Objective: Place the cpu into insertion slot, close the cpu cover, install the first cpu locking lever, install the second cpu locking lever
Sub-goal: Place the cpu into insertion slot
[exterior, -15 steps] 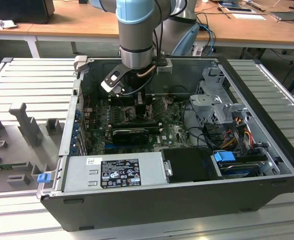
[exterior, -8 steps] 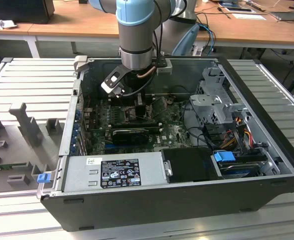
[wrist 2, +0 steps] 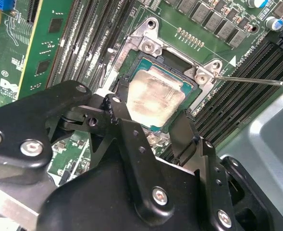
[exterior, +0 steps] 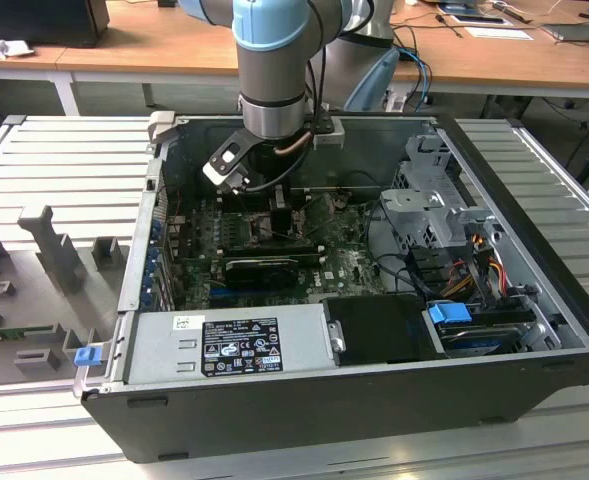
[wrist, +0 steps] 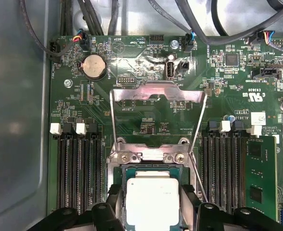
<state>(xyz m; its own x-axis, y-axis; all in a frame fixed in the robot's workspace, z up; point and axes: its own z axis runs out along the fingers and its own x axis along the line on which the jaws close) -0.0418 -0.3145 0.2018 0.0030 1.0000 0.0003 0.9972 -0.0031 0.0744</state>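
We note the cpu (wrist: 152, 204) in the insertion slot (wrist: 131, 169); cpu cover (wrist: 158, 90) open; gripper (exterior: 279, 218), one o'clock of the power supply (exterior: 164, 345) in the exterior view, straddles the cpu; grip indeterminate.

The cpu (wrist: 152, 199) has a pale metal top with a dull satin sheen, smudged and slightly mottled in the second wrist view. The cpu cover (wrist: 158, 91) is bare silvery sheet metal that catches bright glare. The gripper (wrist 2: 151, 118) is smooth matt black with shiny steel screw heads, above a glossy green circuit board (wrist: 227, 82). In the exterior view the computer case (exterior: 354, 410) is matt and dark, the ribbed panels (exterior: 64, 160) beside it are grey metal, and the tabletop (exterior: 154, 45) behind is smooth wood.
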